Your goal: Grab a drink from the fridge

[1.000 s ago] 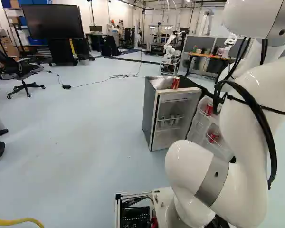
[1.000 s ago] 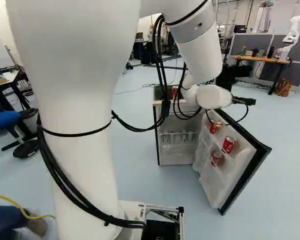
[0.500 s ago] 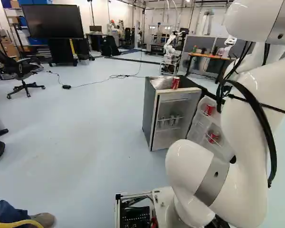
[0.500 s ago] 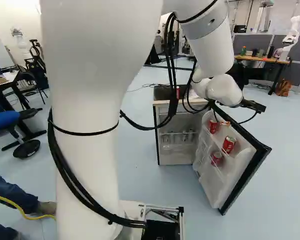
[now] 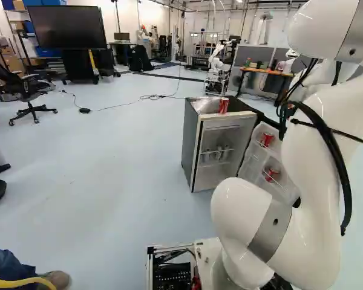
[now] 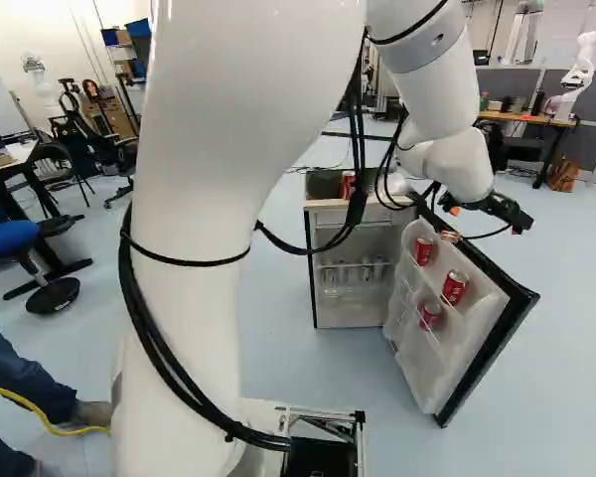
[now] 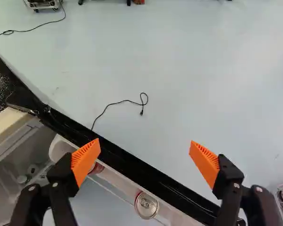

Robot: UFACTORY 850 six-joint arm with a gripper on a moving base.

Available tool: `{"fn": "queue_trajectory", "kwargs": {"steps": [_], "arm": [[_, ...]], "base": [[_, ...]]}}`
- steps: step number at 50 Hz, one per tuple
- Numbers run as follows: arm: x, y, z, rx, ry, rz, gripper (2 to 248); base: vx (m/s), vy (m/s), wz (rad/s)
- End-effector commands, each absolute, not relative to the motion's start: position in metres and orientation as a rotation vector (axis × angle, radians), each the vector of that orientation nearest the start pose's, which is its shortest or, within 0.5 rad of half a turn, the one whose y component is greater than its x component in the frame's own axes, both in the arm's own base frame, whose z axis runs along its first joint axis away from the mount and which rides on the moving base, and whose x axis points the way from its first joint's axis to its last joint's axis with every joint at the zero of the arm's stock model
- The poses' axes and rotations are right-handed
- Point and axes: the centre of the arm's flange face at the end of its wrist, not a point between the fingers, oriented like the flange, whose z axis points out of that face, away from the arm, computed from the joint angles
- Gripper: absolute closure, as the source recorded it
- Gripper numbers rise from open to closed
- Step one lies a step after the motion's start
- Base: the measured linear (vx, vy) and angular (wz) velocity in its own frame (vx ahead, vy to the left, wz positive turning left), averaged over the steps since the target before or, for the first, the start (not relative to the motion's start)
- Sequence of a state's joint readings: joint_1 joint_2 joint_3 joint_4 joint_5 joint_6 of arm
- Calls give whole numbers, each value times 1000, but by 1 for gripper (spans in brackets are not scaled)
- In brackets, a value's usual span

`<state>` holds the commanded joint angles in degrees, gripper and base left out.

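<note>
Saw the arm [image 6: 248, 179] shift farther toward the right of the right base view since the earlier frames, carrying the claw [image 6: 487, 214] along, above the fridge door [image 6: 509, 343]. Noted far less change in the left base view. Found the fridge [image 5: 191, 145] in its same place, with the door still swung open.

Read the claw [image 7: 144, 153] in the wrist view as wide — fingers well apart, orange pads [image 7: 86, 161] turned toward each other across the gap. Made out the door's black top edge slanting under that gap, with pale floor [image 7: 203, 94] and a loose black cable [image 7: 141, 113] beyond. Cannot tell how high above the door.

Counted three red cans [image 6: 455, 287] on the door's inner shelves in the right base view, plus part of another lid just under the top edge. Spotted one silver can lid [image 7: 146, 205] from above in the wrist view; another can partly hidden behind a pad.

Marked one more red can [image 5: 224, 105] upright on top of the fridge, beside a silvery sheet [image 5: 204, 105] — and small silvery cans [image 5: 218, 153] on the rack inside.
</note>
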<state>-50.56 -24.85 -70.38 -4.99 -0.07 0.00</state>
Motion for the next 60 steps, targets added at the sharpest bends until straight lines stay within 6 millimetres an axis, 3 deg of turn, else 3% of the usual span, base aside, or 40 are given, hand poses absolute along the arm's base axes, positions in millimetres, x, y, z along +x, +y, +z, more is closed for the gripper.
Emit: {"fn": "queue_trajectory", "kwargs": {"steps": [27, 46, 60], "arm": [[427, -510, 477, -2940, 1400, -935, 3], [446, -523, 469, -2860, 1447, -720, 3], [457, -543, 465, -2846, 1461, -713, 3]], "base": [[0, 0, 0], [0, 0, 0], [0, 0, 0]]}}
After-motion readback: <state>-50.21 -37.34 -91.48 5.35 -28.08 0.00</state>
